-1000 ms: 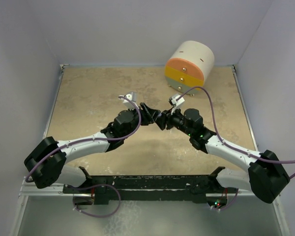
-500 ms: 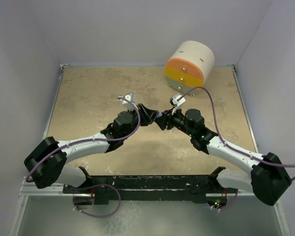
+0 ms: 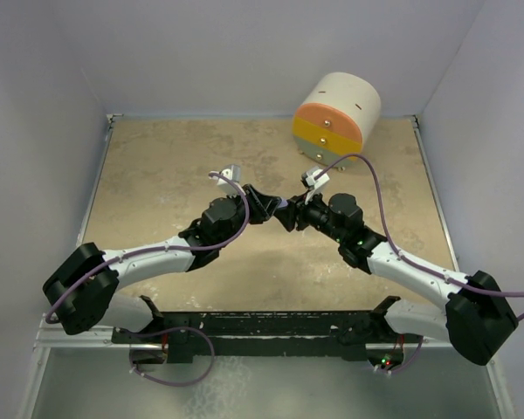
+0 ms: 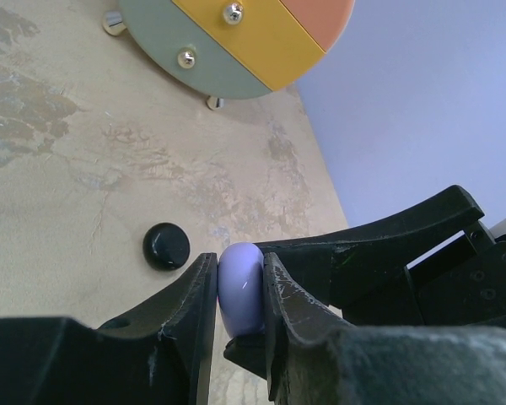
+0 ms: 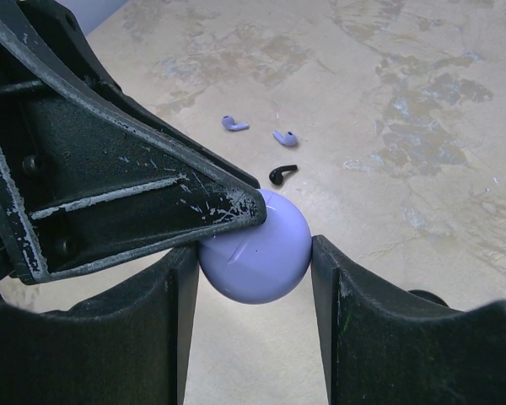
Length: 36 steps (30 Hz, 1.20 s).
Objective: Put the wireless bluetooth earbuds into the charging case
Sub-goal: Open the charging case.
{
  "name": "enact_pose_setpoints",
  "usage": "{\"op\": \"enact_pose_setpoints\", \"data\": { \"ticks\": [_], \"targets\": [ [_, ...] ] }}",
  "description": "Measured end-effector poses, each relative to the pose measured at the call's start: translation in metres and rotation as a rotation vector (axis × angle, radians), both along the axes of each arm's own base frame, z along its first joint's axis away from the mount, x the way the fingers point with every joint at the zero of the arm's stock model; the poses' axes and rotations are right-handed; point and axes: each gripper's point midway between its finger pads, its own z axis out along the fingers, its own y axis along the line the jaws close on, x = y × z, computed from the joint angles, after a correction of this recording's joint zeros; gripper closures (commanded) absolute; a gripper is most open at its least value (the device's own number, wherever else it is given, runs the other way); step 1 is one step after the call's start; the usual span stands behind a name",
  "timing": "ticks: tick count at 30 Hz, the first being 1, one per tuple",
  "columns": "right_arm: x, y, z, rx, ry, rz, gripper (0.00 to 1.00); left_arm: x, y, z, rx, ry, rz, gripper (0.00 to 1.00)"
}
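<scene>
Firstly, right wrist view. The right gripper (image 5: pixel 253 278) has one finger on each side of the lavender charging case (image 5: pixel 261 257). Both fingers appear to touch its rounded edge, so it grips the case across its width. The left gripper (image 5: pixel 251 207) enters from the left, and its tips meet the case at the upper left. The case is held off the table (image 5: pixel 405 84). On the table beyond it lie three earbuds, all outside any case. Two lavender earbuds (image 5: pixel 234 125) (image 5: pixel 285 137) lie near each other. One black earbud (image 5: pixel 282 174) lies just nearer the camera than those two.

Next, left wrist view. The left gripper's jaws are closed on the lavender charging case, seen edge-on, with one finger against each flat face. The right gripper's black fingers reach in from the right behind the case. A black puck (image 4: pixel 166 245) sits on the table to the left, apart from both grippers. Farther off lies a drum (image 4: pixel 236 34) whose round face is banded green, yellow and orange and carries silver studs. A pale violet wall (image 4: pixel 422 101) rises behind it.

Lastly, top external view. Both arms reach inward and their grippers meet tip to tip at mid-table. A speck of lavender shows between the tips. The drum lies on its side at the far right of the table. The earbuds cannot be made out in this view.
</scene>
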Motion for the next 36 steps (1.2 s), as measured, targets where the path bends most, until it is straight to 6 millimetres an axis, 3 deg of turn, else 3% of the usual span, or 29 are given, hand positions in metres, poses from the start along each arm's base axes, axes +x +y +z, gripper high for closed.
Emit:
{"op": "enact_pose_setpoints", "data": {
  "ticks": [2, 3, 8, 12, 18, 21, 31, 36],
  "targets": [
    [0.0, 0.0, 0.0, -0.001, 0.0, -0.001, 0.45, 0.0, 0.0, 0.0, 0.0, 0.0, 0.0, 1.0],
    [0.0, 0.0, 0.0, -0.001, 0.0, -0.003, 0.37, 0.0, 0.0, 0.0, 0.0, 0.0, 0.0, 1.0],
    [0.001, -0.002, -0.003, -0.011, 0.006, -0.013, 0.17, 0.0, 0.002, -0.002, 0.006, 0.004, 0.007, 1.0],
    [0.001, -0.007, -0.005, -0.023, 0.017, -0.038, 0.07, 0.001, 0.007, -0.004, 0.022, 0.016, 0.018, 1.0],
    [-0.004, -0.025, 0.028, 0.034, -0.028, -0.109, 0.02, 0.008, 0.024, -0.002, 0.033, 0.027, 0.053, 1.0],
    [-0.005, -0.032, 0.034, 0.051, -0.029, -0.141, 0.01, 0.011, 0.029, 0.0, 0.033, 0.027, 0.066, 1.0],
    [0.006, -0.037, -0.001, -0.015, 0.094, -0.226, 0.01, 0.007, 0.029, -0.003, 0.036, 0.037, 0.047, 1.0],
    [0.006, -0.035, -0.006, -0.012, 0.132, -0.231, 0.0, 0.005, 0.027, -0.006, 0.039, 0.042, 0.03, 1.0]
  ]
}}
